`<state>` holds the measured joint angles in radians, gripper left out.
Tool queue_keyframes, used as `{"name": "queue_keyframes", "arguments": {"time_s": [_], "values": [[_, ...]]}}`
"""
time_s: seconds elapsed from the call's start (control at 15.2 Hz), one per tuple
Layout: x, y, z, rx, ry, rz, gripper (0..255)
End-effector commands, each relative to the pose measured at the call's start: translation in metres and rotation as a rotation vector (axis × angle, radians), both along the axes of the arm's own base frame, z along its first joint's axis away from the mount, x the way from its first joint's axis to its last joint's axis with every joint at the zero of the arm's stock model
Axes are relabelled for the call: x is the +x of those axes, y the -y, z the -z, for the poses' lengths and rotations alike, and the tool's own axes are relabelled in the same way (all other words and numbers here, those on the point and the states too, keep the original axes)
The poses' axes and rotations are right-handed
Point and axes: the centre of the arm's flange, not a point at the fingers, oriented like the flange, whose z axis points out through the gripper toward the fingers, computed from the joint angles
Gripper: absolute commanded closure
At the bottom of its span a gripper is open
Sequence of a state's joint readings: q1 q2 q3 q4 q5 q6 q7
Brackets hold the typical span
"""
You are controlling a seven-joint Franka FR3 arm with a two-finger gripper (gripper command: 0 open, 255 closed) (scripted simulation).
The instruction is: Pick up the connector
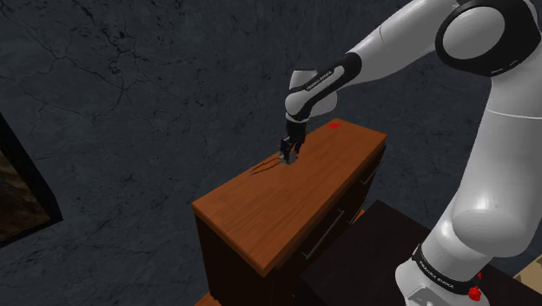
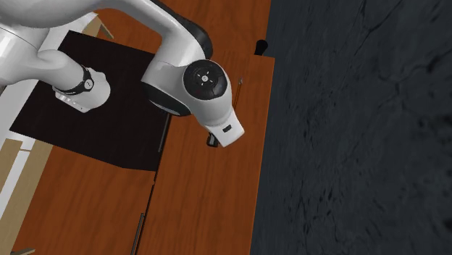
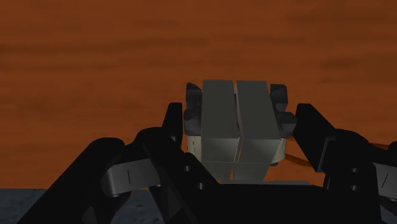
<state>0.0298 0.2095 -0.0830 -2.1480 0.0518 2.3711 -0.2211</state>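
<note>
- A dark picture frame point(image 1: 22, 187) sits far off from the gripper point(image 1: 289, 155), at the shoulder view's left edge.
- A brown wooden cabinet point(image 1: 261, 209) is right under the gripper. Its drawer fronts are lower down, below the gripper.
- Some thin dark lines point(image 1: 263, 165) lie on the cabinet top, just beside the gripper on the shoulder view's left.
- The gripper points down, and its tips are right at the cabinet top.
- The two small grey blocks with dark side bits are the gripper's own fingertips, and they are closed together.
- The fingertips are shut against each other, with no connector seen between them.
- A small red spot point(image 1: 334, 125) is on the cabinet top, near the gripper on the shoulder view's right.
- The white arm point(image 1: 391, 43) goes up and away from the gripper.
- The black stand point(image 1: 382, 248) is well apart from the gripper, low down.
</note>
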Motion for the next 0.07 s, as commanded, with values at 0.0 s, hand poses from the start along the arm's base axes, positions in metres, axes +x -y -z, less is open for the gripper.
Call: {"name": "queue_keyframes", "arguments": {"time_s": [0.0], "values": [[-0.0004, -0.0004, -0.0031, 0.0, 0.0, 0.0, 255]]}}
